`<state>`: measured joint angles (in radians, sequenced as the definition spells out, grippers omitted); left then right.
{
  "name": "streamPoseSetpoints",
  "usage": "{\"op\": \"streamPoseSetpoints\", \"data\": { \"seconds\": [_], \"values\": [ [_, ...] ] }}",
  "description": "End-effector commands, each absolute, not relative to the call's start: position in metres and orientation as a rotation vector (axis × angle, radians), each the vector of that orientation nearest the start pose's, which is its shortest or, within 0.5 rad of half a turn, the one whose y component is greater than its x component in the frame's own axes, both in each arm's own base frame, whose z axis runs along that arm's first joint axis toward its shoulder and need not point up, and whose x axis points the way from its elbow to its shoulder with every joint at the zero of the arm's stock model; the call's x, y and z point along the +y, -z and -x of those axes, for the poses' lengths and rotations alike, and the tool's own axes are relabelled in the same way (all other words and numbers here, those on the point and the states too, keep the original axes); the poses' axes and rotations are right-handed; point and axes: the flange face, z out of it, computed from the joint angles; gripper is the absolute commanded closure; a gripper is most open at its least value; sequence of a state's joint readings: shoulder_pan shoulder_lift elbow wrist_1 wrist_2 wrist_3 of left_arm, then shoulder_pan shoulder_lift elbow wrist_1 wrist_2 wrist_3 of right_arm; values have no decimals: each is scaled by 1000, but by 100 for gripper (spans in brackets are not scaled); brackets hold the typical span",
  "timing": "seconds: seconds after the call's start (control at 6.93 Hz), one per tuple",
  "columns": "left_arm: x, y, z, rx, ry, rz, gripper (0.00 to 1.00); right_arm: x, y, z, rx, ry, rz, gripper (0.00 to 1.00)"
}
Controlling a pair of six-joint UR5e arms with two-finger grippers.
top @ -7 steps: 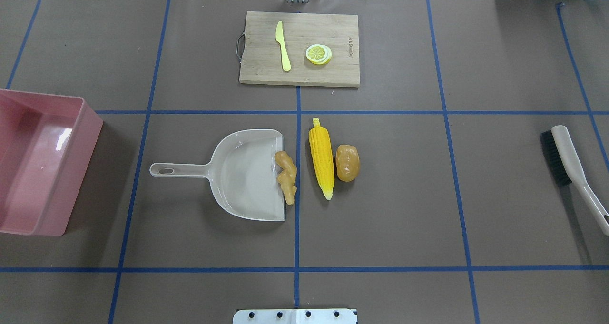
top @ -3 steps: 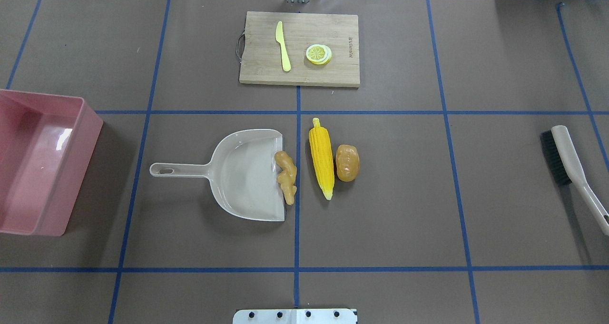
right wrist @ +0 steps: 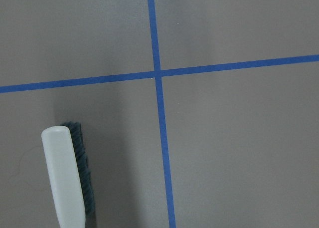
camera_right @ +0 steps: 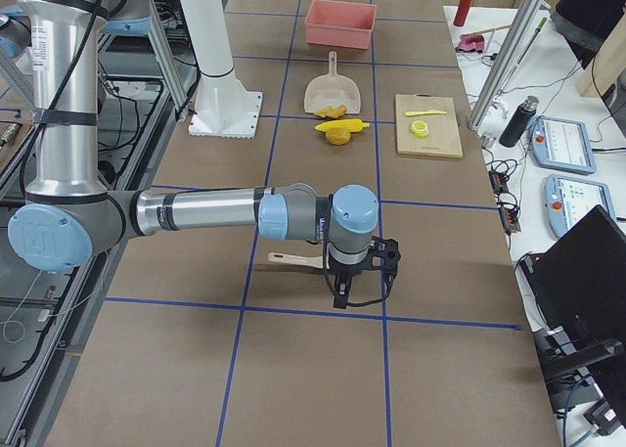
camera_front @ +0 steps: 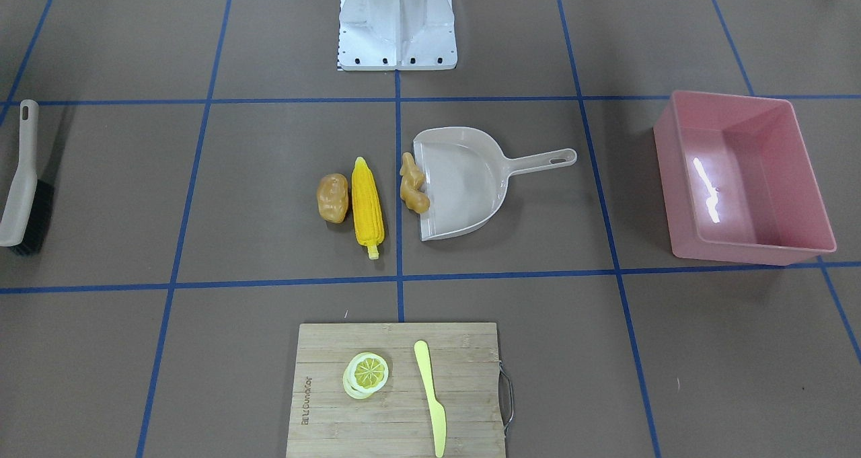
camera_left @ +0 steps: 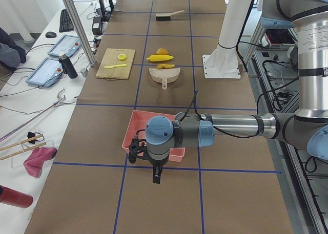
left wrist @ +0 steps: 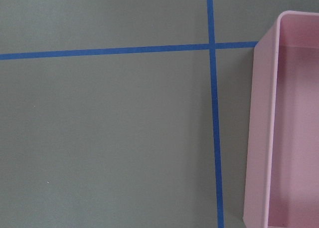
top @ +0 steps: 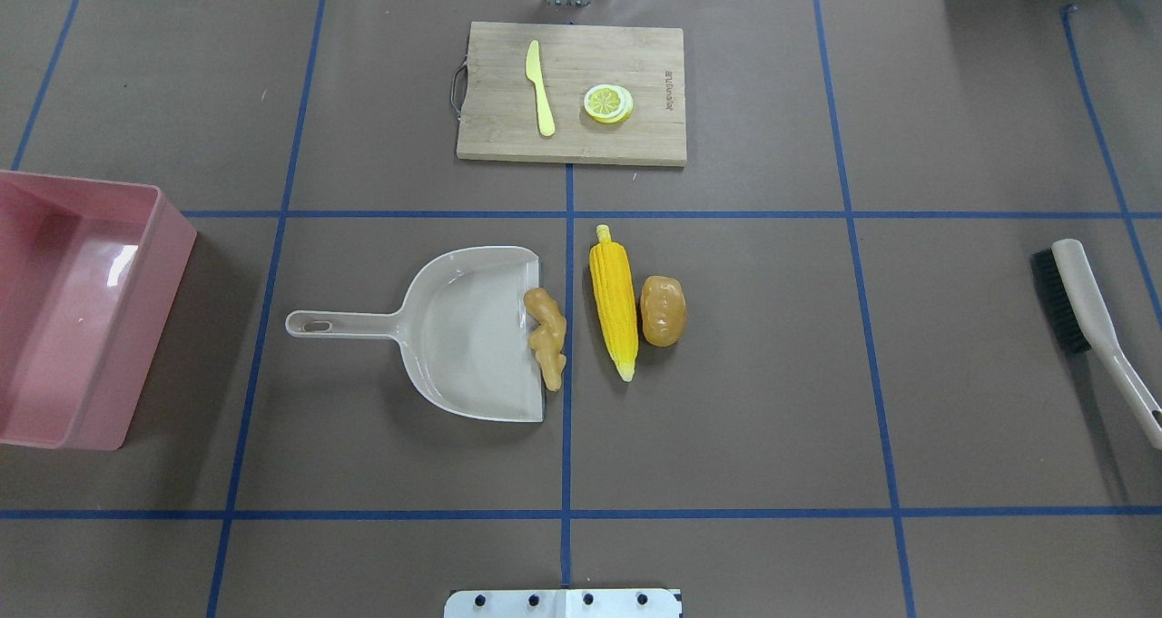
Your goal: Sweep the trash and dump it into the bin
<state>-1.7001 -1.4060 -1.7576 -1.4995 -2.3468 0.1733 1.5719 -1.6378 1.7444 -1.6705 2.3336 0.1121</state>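
Note:
The yellow corn cob (top: 614, 301) and brown potato (top: 663, 310) lie side by side mid-table. The tan ginger root (top: 547, 337) rests on the lip of the beige dustpan (top: 454, 337). The pink bin (top: 150, 318) stands empty at the far left; its wall shows in the left wrist view (left wrist: 261, 138). My left gripper (camera_left: 155, 175) hangs beside the bin's outer end, seen only in the exterior left view. My right gripper (camera_right: 344, 295) hangs by the brush (camera_right: 293, 261), seen only in the exterior right view. I cannot tell whether either is open or shut.
The brush (top: 1085, 305) lies at the far right and shows in the right wrist view (right wrist: 65, 178). A wooden cutting board (top: 635, 64) at the back holds a pale yellow knife (top: 542, 87) and a lemon slice (top: 607, 103). The robot base (camera_front: 397, 34) stands at the near edge.

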Motion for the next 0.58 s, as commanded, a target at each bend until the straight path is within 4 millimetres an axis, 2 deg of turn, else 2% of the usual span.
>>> {"op": "streamPoseSetpoints", "data": {
  "seconds": [0.0,0.14,0.29,0.43],
  "values": [
    [-407,-648,117,777,-23,-75,1,-463,-615,-65,-759,-95,28,0],
    [-406,-648,117,778,-22,-74,1,-465,-589,-64,-766,-89,-9,0],
    [-406,-649,117,779,-21,-71,1,-458,-564,-62,-787,-97,-37,0],
    [-405,-641,122,776,-17,-90,1,-447,-543,-46,-847,-154,-10,0]
  ]
}}
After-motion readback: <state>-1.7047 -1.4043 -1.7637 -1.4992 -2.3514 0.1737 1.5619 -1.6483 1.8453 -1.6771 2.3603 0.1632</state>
